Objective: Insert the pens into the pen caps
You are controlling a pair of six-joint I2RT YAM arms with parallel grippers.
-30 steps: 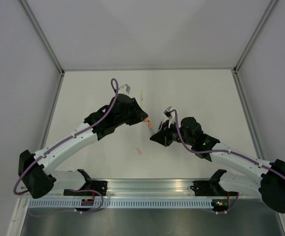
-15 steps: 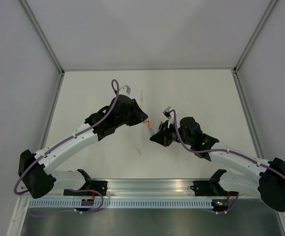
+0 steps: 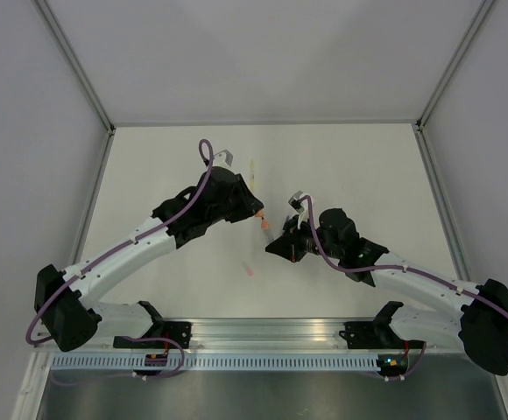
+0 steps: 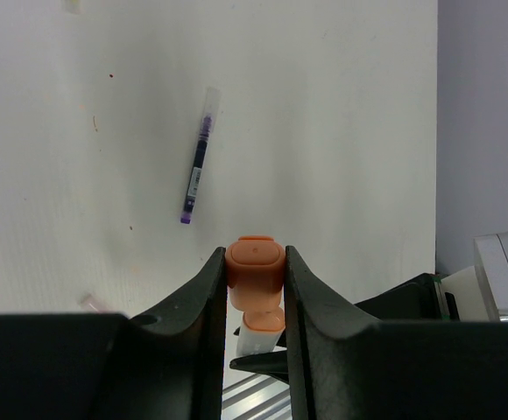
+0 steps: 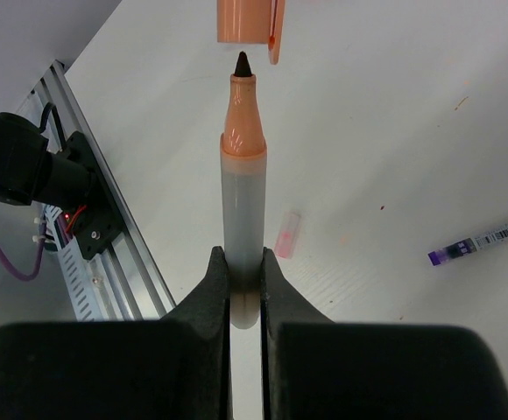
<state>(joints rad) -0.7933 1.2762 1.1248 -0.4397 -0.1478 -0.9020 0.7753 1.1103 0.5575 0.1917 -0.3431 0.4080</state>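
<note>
Orange plastic cap (image 4: pixel 255 261) is pinched in the left jaws. The right jaws pinch the grey pen (image 5: pixel 243 219) at its rear barrel, tip far ahead, just short of the cap mouth. Both look light, stiff and slick, so the pen may slide back on the push.

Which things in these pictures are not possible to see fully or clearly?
- The orange cap: right wrist view, the top edge cuts it off.
- The dark purple pen: right wrist view, the right edge cuts its end.
- The grey pen: left wrist view, mostly hidden behind the cap and the left end effector.
- The yellow pen: top view, too small and faint.
</note>
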